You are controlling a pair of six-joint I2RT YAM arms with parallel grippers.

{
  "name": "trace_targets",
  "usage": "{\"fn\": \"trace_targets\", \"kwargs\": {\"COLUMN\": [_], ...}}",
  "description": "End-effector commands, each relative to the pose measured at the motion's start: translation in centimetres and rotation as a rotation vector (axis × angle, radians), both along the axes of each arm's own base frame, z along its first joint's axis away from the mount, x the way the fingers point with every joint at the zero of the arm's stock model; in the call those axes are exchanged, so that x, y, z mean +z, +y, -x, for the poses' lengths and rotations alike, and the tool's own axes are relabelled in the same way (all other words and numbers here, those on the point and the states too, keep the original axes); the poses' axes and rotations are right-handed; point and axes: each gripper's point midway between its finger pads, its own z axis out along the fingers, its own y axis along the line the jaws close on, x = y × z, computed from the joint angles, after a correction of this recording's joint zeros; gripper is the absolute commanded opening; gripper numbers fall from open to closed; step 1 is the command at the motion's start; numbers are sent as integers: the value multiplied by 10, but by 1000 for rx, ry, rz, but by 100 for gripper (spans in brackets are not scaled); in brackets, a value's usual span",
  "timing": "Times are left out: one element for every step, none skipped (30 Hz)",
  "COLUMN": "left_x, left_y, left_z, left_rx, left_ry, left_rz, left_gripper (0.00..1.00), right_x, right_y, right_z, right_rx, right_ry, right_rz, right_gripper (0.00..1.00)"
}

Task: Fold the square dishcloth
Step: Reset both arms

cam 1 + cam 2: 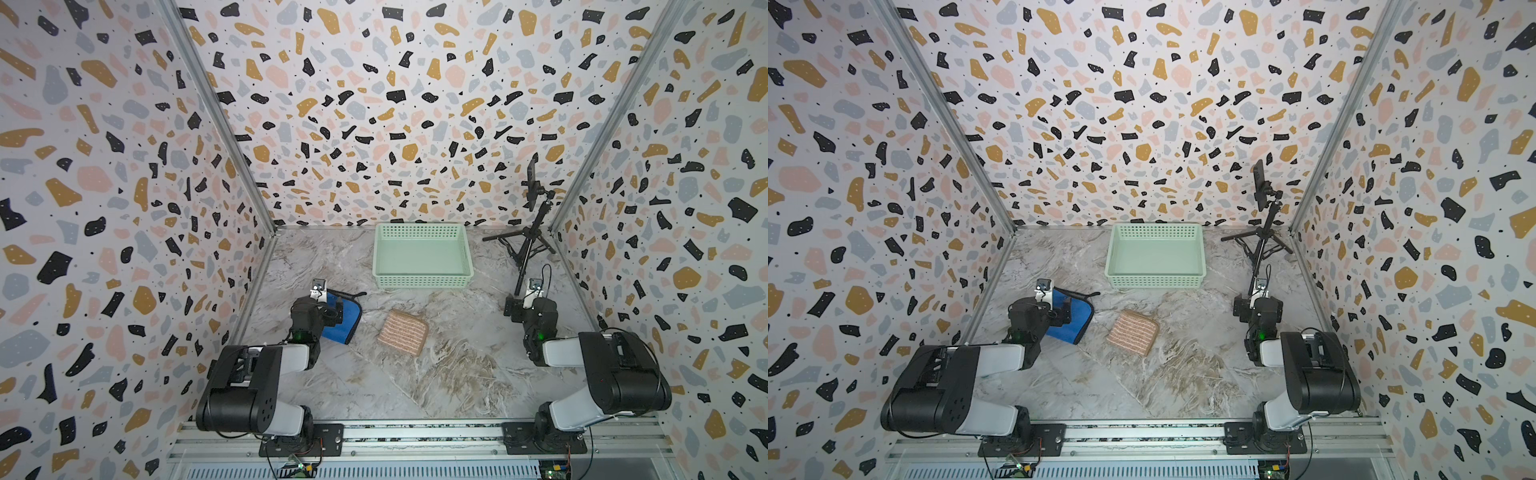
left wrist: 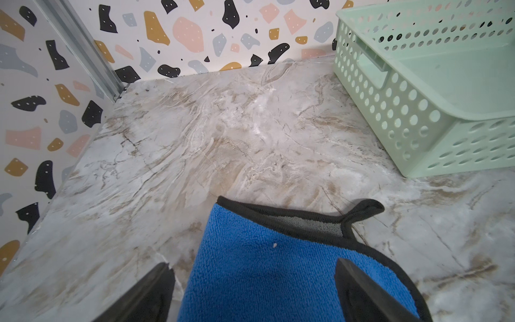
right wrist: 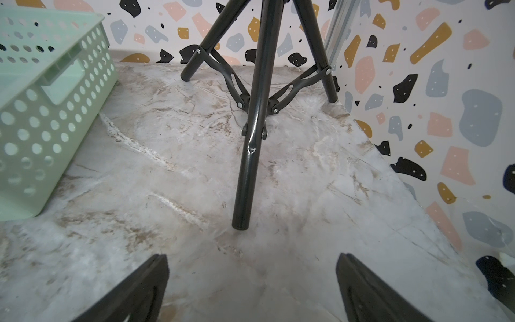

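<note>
The left gripper (image 2: 252, 263) hung low over a blue terry dishcloth with black edging (image 1: 347, 320). Its jaws were spread wide and gripped nothing. In the left wrist view the two dark fingers (image 2: 362, 292) stood far apart, one over bare surface and the other over the cloth's blue face; whether that finger touched the fabric could not be told.

The dishcloth lay flat on the grey-and-tan marble-patterned table (image 1: 415, 382), on its left side. A blue layer was doubled over a strip of grey, and a small black hanging loop (image 2: 362, 207) stuck out at one corner.

Near it, toward the middle of the table and apart from it, lay a pink-and-beige striped cloth (image 1: 402, 332), folded into a thick squarish pad. A pale green perforated plastic basket (image 1: 422, 281) sat at the back centre against the speckled wall, empty in both top views.

The right gripper (image 3: 252, 256) was also released, with its jaws wide apart above bare table on the right side. Just ahead of it stood one leg of a black tripod (image 3: 250, 156). In a top view the tripod carried a dark phone (image 1: 531, 183) in the rear right corner.
</note>
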Motion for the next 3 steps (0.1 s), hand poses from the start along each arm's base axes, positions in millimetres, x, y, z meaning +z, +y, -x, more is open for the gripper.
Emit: {"fn": "trace_targets", "kwargs": {"left_x": [16,15,15], "left_y": [2,3,3], "left_z": [-9,-9,-8], "left_rx": [14,16,17], "left_ry": [-48,-43,-44], "left_rz": [10,9,10], "left_gripper": [97,100,100], "right_x": [4,4,4], "right_y": [2,2,2], "right_z": [0,0,-1], "right_rx": [10,10,11], "right_ry": [-7,-7,-9], "right_rz": [8,8,8], "right_gripper": [100,100,100]}}
